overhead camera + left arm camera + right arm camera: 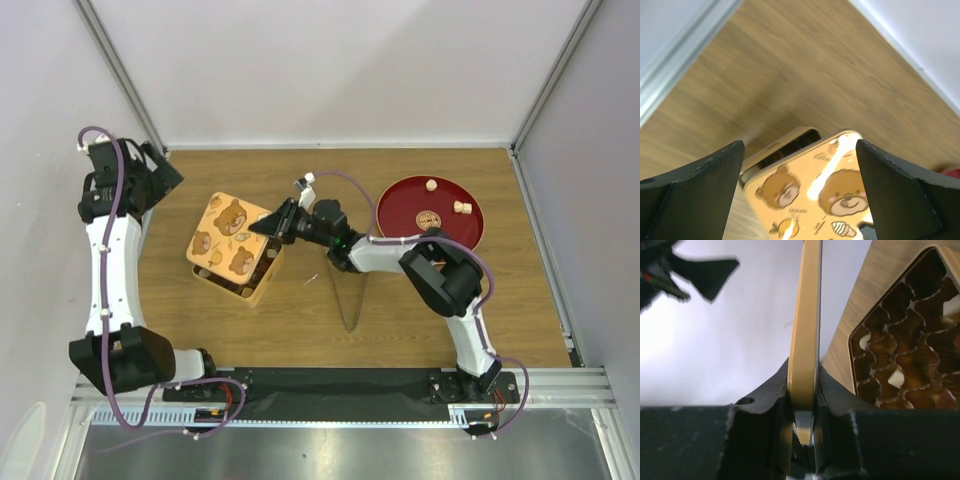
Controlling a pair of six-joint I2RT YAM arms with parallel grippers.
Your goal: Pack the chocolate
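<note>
Pale wood-grain laminate forms the tabletop (420,300), which is closed in by plain white walls (330,60) with grey metal corner rails.

A square tan box (247,291) is seen left of centre. Its inside is lined with a glossy brown tray pressed into scalloped compartments. Its flat, shiny lid (232,240), printed with brown bears, is held tilted above it. The right gripper (272,222) is clamped on the lid's right edge. In the right wrist view the lid (807,315) is seen edge-on as a thin tan slab pinched between the matte black fingers (770,390).

Some of the chocolate (896,377) is seen in the tray as small cream and brown pieces in separate cells. More chocolate (462,208) lies on a round, glossy dark-red plate (395,190) at the right rear. Two pale pieces are near its far rim and a round patterned one is at its centre.

Thin metal tongs (350,300) lie on the wood between the box and the right arm, and touch neither.

The left gripper (160,172) is held near the rear left corner, well apart from the box. Its jaws are spread wide with nothing between them. In the left wrist view the lid (810,190) shows past them.
</note>
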